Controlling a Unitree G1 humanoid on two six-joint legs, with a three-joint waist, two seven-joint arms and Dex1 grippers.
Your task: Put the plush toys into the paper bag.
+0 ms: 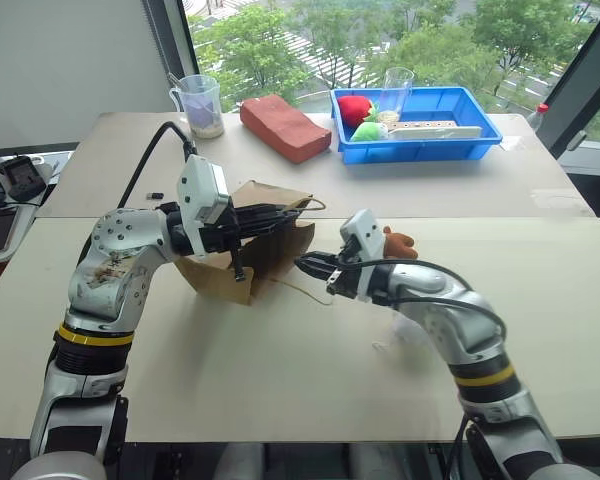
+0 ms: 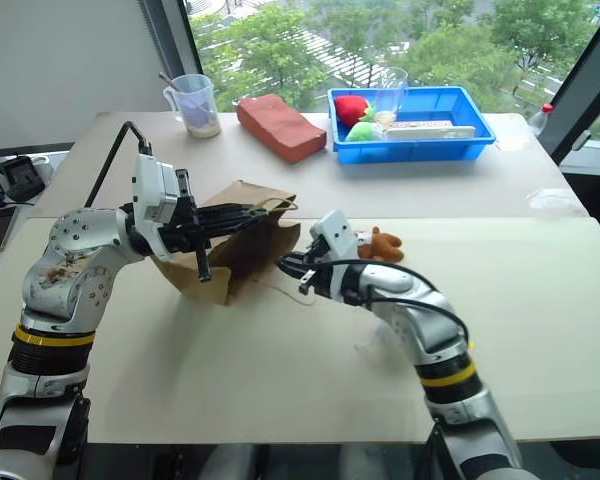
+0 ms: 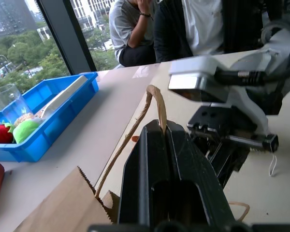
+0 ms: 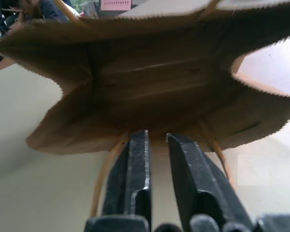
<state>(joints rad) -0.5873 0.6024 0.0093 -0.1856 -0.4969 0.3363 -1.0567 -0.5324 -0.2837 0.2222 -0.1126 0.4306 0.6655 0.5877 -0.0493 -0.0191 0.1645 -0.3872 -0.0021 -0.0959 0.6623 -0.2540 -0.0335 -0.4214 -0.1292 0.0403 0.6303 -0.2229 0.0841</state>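
— Two end effectors are seen at the paper bag (image 1: 242,262): the left end effector (image 1: 280,213) is clamped on its handle.
— The right end effector (image 1: 308,266) is closing just short of the bag's lower rim; the brown plush toy (image 1: 400,241) lies on the counter (image 1: 280,370) behind.

This is looking like an office or lab test room high in a building. Two pale tables (image 1: 540,190) are standing pushed together against a floor-to-ceiling window (image 1: 400,40), with treetops and streets lying far below it. Past the tables' right end, people (image 3: 150,29) are sitting and watching. A blue plastic bin (image 1: 420,135) is sitting near the window.
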